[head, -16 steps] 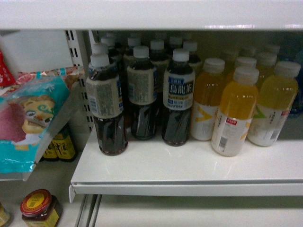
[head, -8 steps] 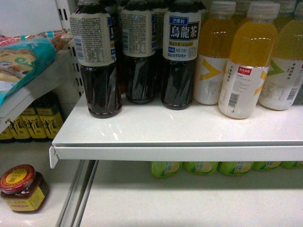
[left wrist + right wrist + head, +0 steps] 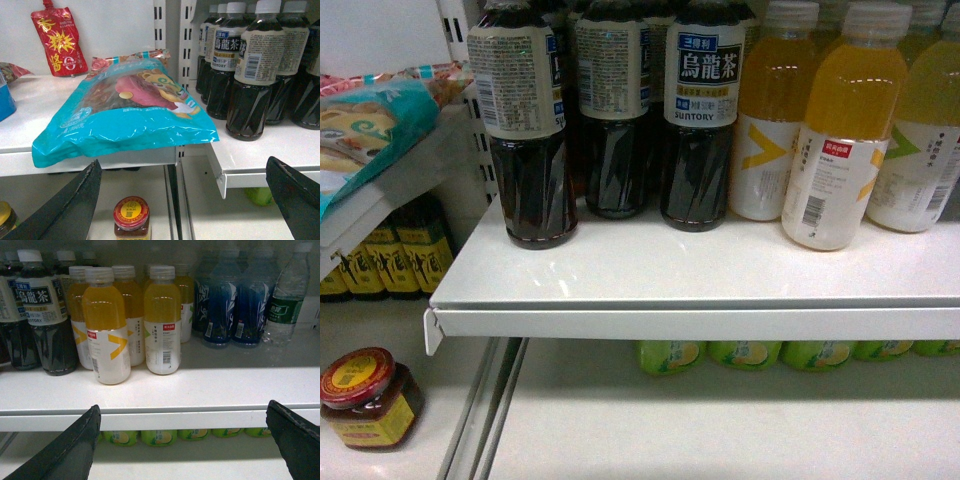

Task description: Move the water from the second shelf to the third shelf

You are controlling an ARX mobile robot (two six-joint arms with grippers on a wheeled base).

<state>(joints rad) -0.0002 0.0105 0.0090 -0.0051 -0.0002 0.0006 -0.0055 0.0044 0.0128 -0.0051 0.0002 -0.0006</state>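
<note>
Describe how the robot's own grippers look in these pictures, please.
Only the finger tips show, in the wrist views. The left gripper has two dark grey to black fingers, flat and wedge-shaped, with a matte surface. The right gripper looks the same. No cables, markings or arm links are visible, and the head view shows neither arm.

Light comes from the front: the white shelf front is bright with small glare spots near its left edge, while bottles behind the front row sink into dim shadow. The head view is soft and slightly grainy, label text only partly readable. The teal snack bag shows shiny glare streaks in the left wrist view; both wrist views are sharper, back rows murky.
</note>
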